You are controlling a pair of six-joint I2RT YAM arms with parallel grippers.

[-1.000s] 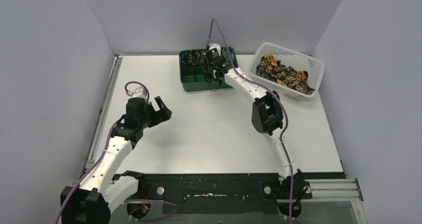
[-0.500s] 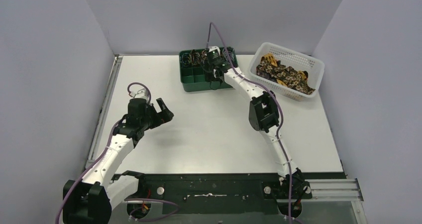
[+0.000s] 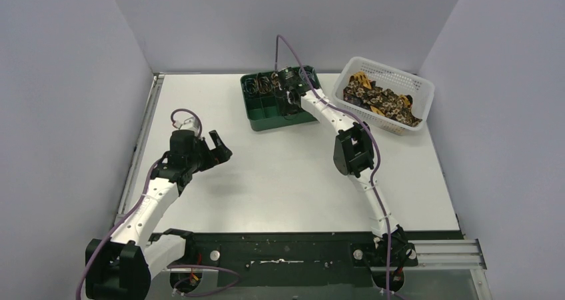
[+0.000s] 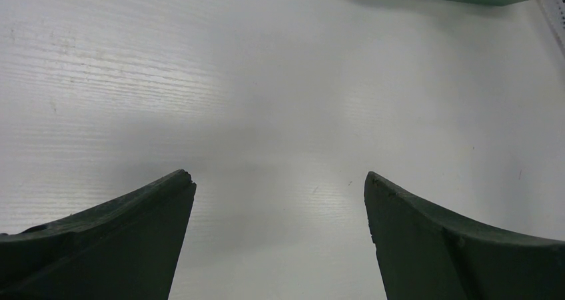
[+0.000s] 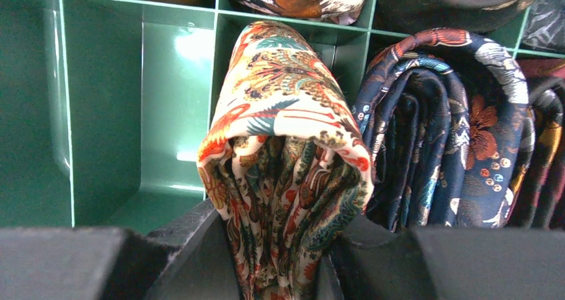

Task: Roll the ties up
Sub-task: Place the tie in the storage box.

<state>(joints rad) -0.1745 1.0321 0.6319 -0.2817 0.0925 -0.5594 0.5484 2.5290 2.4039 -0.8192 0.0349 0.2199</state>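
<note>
Since a second ago the green tray (image 3: 265, 123) has slid a little toward the arms and turned slightly askew, while the right arm reaches into it as before. The right pincer (image 3: 288, 100) sits over the middle of the tray, its jaws clamped on a cream rolled tie (image 5: 288, 120). In the wrist view the dark fingers (image 5: 193, 237) press the lower end of that roll from both sides. The roll stands in a compartment of the tray, against the green divider behind it. Touching it, in the next compartment to its right in the wrist view, is a navy rolled tie (image 5: 433, 133) with an orange floral print. More rolled fabric fills the compartments along the tray's far row. The compartment to the left of the cream roll shows only bare green floor.

Loose ties (image 3: 380, 100) lie heaped in a white basket (image 3: 421, 92) just right of the tray. The left pincer (image 3: 217, 147) hangs well apart from the tray, down to its near left, jaws spread wide over the bare table (image 4: 266, 60), holding nothing.
</note>
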